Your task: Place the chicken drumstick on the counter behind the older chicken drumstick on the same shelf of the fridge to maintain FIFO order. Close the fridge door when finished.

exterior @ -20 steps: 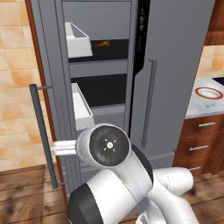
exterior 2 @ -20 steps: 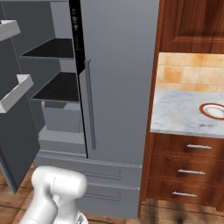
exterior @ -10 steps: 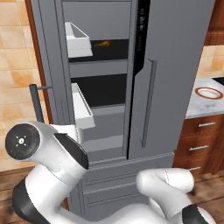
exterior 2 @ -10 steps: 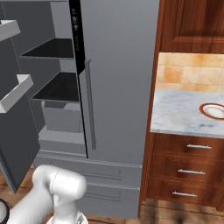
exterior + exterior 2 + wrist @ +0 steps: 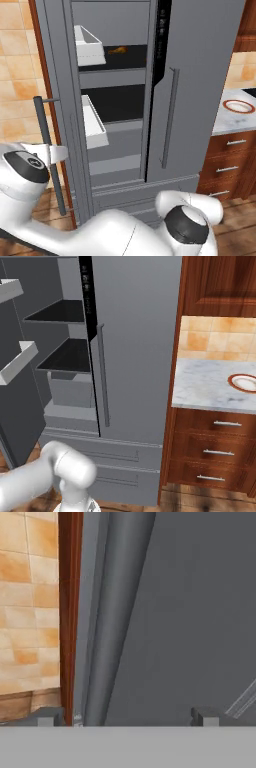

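The fridge [image 5: 200,75] stands with its left door [image 5: 60,75] swung open. On the shelf [image 5: 127,56] lies an orange-brown chicken drumstick [image 5: 118,49], too small to tell whether it is one piece or two. The same shelf [image 5: 57,312] shows from above in the right base view. My gripper [image 5: 125,717] is open, its fingertips [image 5: 47,717] wide apart with nothing between them, close to the open door's grey bar handle [image 5: 115,622]. My wrist [image 5: 31,167] hangs low at the left beside that handle [image 5: 47,150]. The counter [image 5: 207,383] is to the right.
White door bins [image 5: 90,45] jut from the open door. A red-rimmed white plate [image 5: 238,105] sits on the counter above wooden drawers [image 5: 220,451]. An orange-tan tiled wall [image 5: 27,602] and a brown wooden strip [image 5: 67,612] lie left of the door.
My arm has swung left and down from in front of the fridge to the open door's handle. The gripper stays open; fridge and shelf contents are unchanged.
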